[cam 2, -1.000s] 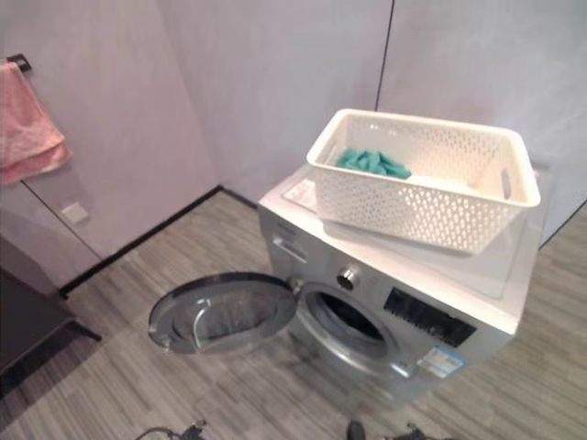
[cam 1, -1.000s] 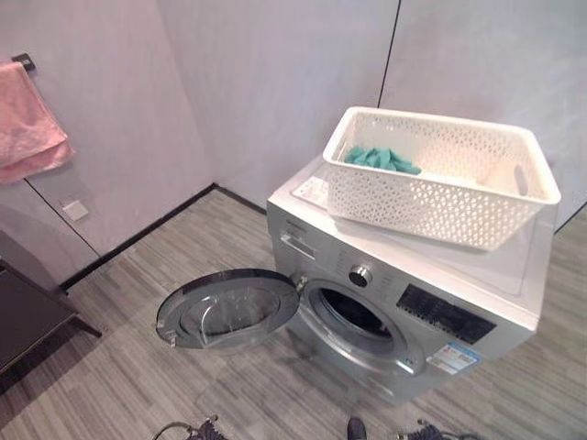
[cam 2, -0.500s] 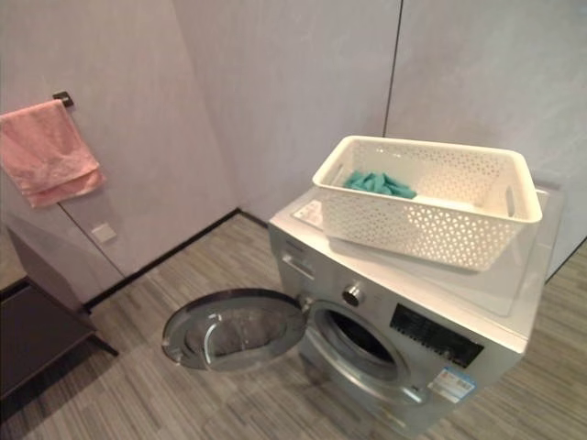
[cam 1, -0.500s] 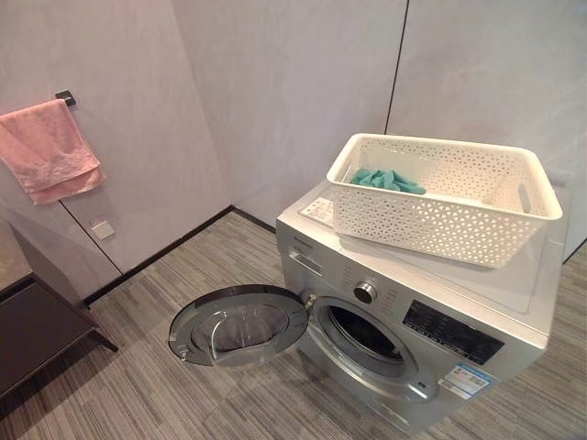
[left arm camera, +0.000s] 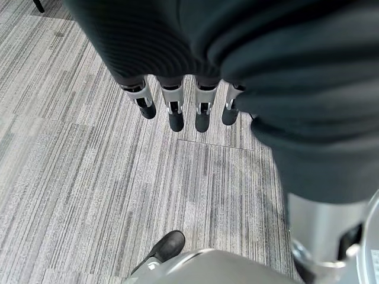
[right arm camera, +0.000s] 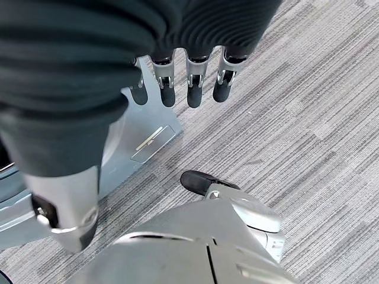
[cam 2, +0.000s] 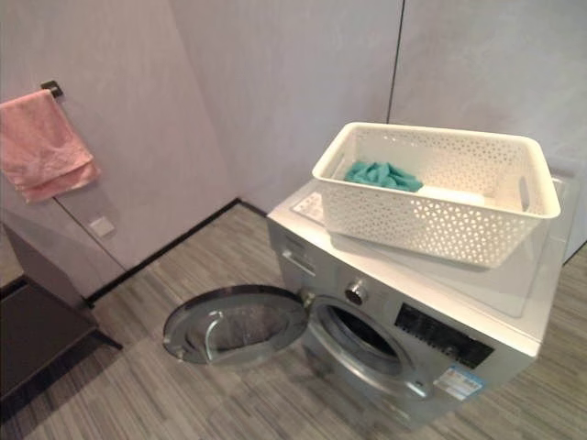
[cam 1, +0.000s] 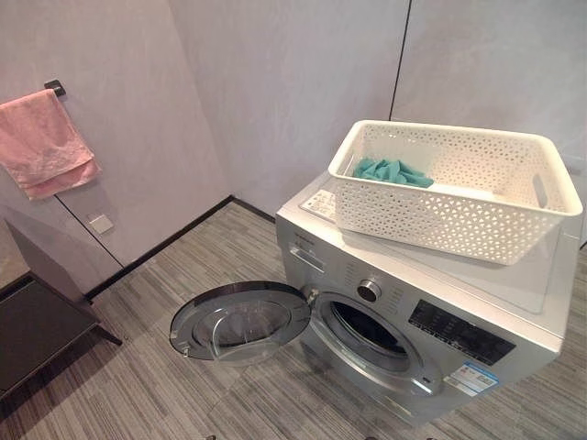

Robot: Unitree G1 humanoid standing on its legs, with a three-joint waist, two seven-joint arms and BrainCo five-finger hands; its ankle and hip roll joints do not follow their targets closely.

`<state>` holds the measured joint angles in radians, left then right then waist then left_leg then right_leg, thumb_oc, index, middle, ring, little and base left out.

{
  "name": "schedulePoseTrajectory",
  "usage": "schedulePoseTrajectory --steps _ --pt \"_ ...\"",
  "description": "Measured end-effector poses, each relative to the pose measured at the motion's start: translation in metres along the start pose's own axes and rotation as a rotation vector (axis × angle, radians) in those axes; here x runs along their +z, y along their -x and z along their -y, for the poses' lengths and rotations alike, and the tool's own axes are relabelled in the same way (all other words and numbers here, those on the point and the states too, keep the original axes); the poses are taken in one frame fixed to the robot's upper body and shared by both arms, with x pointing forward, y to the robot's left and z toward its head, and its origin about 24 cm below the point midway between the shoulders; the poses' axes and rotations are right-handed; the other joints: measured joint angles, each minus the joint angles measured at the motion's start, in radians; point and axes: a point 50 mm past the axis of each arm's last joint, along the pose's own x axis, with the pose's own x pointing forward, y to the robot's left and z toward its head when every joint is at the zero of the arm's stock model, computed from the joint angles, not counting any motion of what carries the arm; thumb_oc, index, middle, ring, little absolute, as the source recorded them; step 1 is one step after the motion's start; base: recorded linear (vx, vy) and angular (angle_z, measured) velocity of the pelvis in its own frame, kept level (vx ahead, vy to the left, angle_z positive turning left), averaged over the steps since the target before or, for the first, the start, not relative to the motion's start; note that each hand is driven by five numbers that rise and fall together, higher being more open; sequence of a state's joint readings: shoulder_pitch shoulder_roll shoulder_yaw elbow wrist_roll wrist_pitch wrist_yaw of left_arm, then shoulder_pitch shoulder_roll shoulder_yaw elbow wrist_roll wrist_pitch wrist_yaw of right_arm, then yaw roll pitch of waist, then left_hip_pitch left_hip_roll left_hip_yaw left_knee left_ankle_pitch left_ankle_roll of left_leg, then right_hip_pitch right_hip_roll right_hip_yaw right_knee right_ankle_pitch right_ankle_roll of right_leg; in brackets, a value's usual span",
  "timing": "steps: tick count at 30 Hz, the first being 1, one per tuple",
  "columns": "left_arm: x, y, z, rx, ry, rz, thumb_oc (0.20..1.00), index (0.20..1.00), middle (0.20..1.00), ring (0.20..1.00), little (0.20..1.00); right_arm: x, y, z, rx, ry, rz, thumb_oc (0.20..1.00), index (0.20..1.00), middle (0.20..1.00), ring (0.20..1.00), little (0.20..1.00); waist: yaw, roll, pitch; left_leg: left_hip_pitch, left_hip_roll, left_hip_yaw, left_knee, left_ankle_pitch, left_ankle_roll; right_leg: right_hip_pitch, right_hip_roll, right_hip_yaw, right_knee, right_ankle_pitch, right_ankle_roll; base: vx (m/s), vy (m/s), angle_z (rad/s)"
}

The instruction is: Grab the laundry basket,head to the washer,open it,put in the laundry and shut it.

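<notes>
Basket (cam 1: 456,188) with teal laundry (cam 1: 393,170) sits atop the open-doored washer (cam 1: 413,316), far from both hands' fingers: left hand (left arm camera: 183,106) and right hand (right arm camera: 189,80) hang relaxed, fully spread, empty.

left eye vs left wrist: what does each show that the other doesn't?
Left eye view: the washer with its door swung open, the white laundry basket sitting on top with teal laundry inside, and a pink towel hanging on the wall.

Left wrist view: the left hand, fingers hanging straight down and holding nothing, above bare floor.

Shared: the grey striped floor.
</notes>
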<state>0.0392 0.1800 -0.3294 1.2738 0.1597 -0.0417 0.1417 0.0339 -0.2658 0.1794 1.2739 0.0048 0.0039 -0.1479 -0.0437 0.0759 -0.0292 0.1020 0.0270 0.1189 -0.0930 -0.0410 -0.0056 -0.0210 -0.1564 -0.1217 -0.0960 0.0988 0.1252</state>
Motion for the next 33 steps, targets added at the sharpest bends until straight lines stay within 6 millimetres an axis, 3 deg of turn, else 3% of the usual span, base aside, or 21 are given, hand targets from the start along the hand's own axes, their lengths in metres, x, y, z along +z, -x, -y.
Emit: schedulePoseTrajectory --steps 10,18,22,27,29,30,33 --pt "0.001 0.000 0.000 -0.006 0.002 0.002 1.000 1.000 1.000 1.000 1.000 -0.003 0.000 0.007 -0.022 -0.073 -0.017 1.000 1.000 1.000 1.000 1.000 -0.003 -0.008 0.009 -0.002 -0.004 0.015 0.000 -0.005 -0.001 -0.012 0.000 0.016 0.000 0.000 0.001 -0.01 0.038 -0.04" --pt "0.009 -0.002 -0.007 0.009 0.003 0.022 1.000 1.000 1.000 1.000 1.000 -0.014 -0.001 0.037 -0.121 -0.392 -0.061 1.000 1.000 1.000 1.000 1.000 -0.030 -0.029 0.044 -0.001 -0.020 0.039 0.001 -0.010 0.003 -0.028 -0.002 0.048 0.006 0.010 0.015 -0.03 0.067 -0.11" --pt "0.013 -0.004 -0.014 0.027 0.014 0.027 1.000 1.000 1.000 1.000 1.000 -0.020 0.003 0.088 -0.305 -0.641 -0.048 1.000 1.000 1.000 1.000 1.000 -0.056 -0.053 0.059 0.003 -0.040 0.087 0.001 -0.018 0.015 -0.051 -0.015 0.097 0.009 0.028 0.030 -0.02 0.079 -0.30" --pt "0.013 -0.004 -0.017 0.039 0.042 0.023 1.000 1.000 1.000 1.000 1.000 0.004 0.022 0.152 -0.571 -0.807 0.177 1.000 1.000 1.000 1.000 1.000 -0.106 -0.077 0.065 0.023 -0.058 0.119 0.001 -0.027 0.027 -0.052 -0.023 0.142 0.009 0.037 0.041 0.00 0.130 -0.26" --pt "0.015 -0.004 -0.014 0.037 0.067 0.033 1.000 1.000 1.000 1.000 1.000 0.032 0.055 0.191 -0.800 -0.791 0.385 1.000 1.000 1.000 1.000 1.000 -0.122 -0.072 0.067 0.040 -0.070 0.144 0.000 -0.036 0.039 -0.050 -0.029 0.170 0.008 0.037 0.049 0.00 0.140 -0.33" --pt "0.012 -0.002 -0.008 0.027 0.074 0.032 1.000 1.000 1.000 1.000 1.000 0.050 0.082 0.211 -0.948 -0.741 0.522 1.000 1.000 1.000 1.000 1.000 -0.139 -0.058 0.062 0.043 -0.075 0.150 0.000 -0.035 0.040 -0.050 -0.037 0.176 0.009 0.043 0.056 -0.01 0.075 -0.25" --pt "0.016 -0.002 -0.009 0.029 0.074 0.045 1.000 1.000 1.000 1.000 1.000 0.070 0.110 0.234 -1.137 -0.679 0.619 1.000 1.000 1.000 1.000 1.000 -0.135 -0.064 0.048 0.054 -0.088 0.165 -0.001 -0.042 0.049 -0.047 -0.043 0.197 0.010 0.042 0.061 0.00 0.103 -0.18"
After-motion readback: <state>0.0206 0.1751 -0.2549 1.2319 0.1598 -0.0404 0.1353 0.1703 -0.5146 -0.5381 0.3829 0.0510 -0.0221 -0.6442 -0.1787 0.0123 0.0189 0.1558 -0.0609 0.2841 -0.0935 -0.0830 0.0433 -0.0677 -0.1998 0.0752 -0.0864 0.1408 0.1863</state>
